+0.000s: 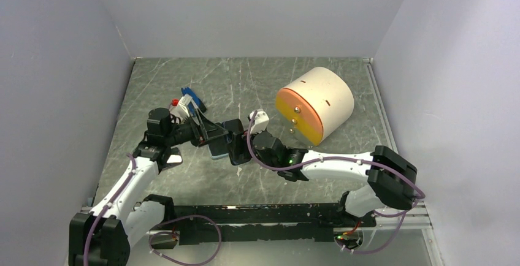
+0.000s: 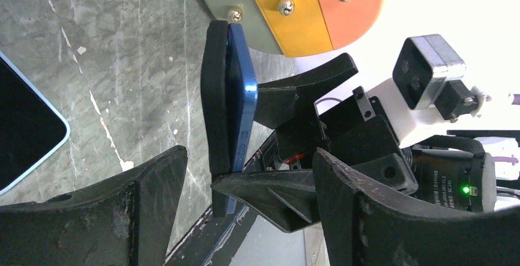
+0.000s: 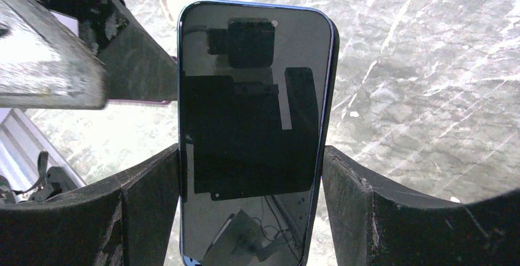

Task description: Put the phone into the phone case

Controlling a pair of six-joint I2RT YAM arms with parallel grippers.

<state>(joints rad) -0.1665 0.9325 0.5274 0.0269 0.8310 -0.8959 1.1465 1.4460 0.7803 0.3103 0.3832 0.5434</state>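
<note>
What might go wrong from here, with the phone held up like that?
1. The right claw pinches the phone only by its smooth side edges, upright over the table. It may slip and drop.
2. The left claw hangs open right beside the phone, so a slightly off approach might knock it askew.

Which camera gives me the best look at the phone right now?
Right wrist. The phone fills that frame face-on, its dark screen towards the camera, clamped at its sides by the right gripper. The left wrist view shows it edge-on, only the blue side. The top external view shows just a small, dark, partly hidden shape.
</note>
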